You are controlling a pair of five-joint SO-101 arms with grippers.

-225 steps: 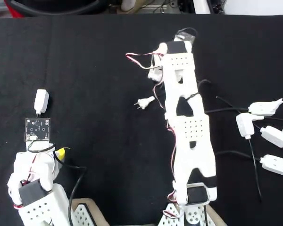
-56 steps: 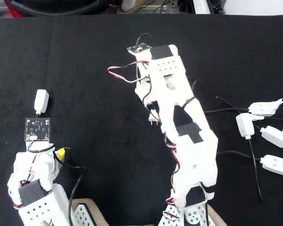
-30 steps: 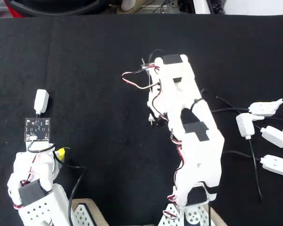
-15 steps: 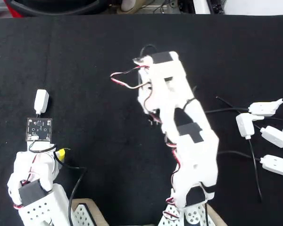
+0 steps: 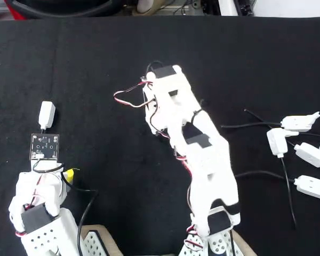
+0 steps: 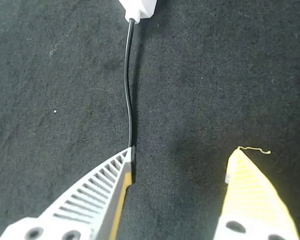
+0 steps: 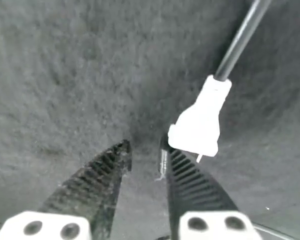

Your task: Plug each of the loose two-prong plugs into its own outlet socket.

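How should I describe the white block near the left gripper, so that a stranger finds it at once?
On the black table, look at the left side, just beyond the left gripper. There lies a small white block on a thin black cord. Unlike the four white cord ends bunched at the right edge, it lies alone.

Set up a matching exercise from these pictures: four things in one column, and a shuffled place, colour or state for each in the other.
Things:
1. left gripper
2. plug
3. outlets
4. cord

Descriptions:
A. grouped at the far right of the high view
B. wide open
C. black, running up to one fingertip
D. white, lying just beside the right gripper, not between its fingers

Pairs: 1-B, 2-D, 3-A, 4-C
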